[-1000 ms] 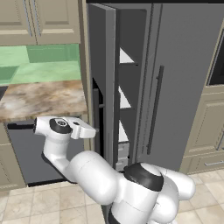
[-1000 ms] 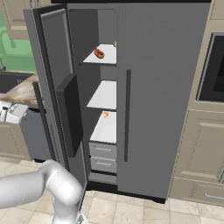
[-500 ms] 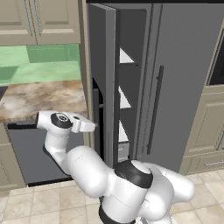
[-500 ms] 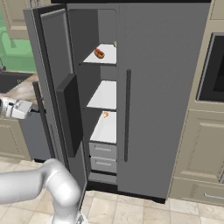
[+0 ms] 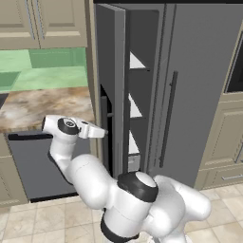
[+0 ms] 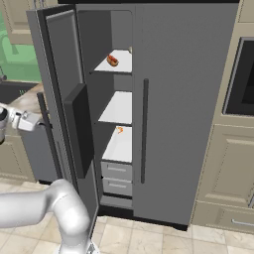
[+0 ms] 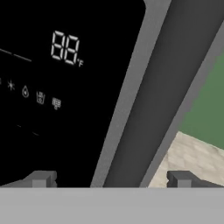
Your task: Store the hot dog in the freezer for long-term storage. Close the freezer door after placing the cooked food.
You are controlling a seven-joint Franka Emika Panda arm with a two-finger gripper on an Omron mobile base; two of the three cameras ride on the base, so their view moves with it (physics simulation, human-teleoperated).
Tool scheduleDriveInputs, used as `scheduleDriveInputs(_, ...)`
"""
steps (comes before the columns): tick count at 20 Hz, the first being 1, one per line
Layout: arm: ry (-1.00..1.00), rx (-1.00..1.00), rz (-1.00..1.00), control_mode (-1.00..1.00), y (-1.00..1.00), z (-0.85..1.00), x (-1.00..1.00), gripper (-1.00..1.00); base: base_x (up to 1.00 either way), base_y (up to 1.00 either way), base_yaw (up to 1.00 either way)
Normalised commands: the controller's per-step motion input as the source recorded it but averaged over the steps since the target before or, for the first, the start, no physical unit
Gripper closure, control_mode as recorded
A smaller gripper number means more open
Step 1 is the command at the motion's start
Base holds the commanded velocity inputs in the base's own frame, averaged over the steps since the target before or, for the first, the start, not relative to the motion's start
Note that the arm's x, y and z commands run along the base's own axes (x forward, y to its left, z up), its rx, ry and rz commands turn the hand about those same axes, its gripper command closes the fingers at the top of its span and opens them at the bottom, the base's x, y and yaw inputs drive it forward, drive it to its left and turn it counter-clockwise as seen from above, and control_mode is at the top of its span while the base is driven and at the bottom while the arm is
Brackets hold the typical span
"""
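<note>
Hot dog [image 6: 112,60] lies on freezer [image 6: 120,106] top shelf: storing done. Freezer door [image 6: 67,114] stands open, closing left. Tool [image 7: 111,179] wide, empty, apparently straddling the door's bar handle [image 7: 151,100].

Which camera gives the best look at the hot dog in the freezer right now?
The right base view: the hot dog lies in plain sight on the top shelf of the open freezer. In the left base view the freezer door stands edge-on, with just shelf corners behind it. The hand view faces the door's dispenser panel.
</note>
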Motion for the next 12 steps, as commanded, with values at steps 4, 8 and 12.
scheduleDriveInputs(4,0.07,0.00,-0.04,-1.00,-0.42,0.00,-0.01,-1.00,0.00,0.00,0.00)
scheduleDriveInputs(8,0.02,0.00,-0.06,-1.00,-0.58,0.00,-0.15,-1.00,0.00,0.00,0.00)
scheduleDriveInputs(12,0.02,0.00,-0.05,-1.00,-0.85,0.00,-0.08,-1.00,0.00,0.00,0.00)
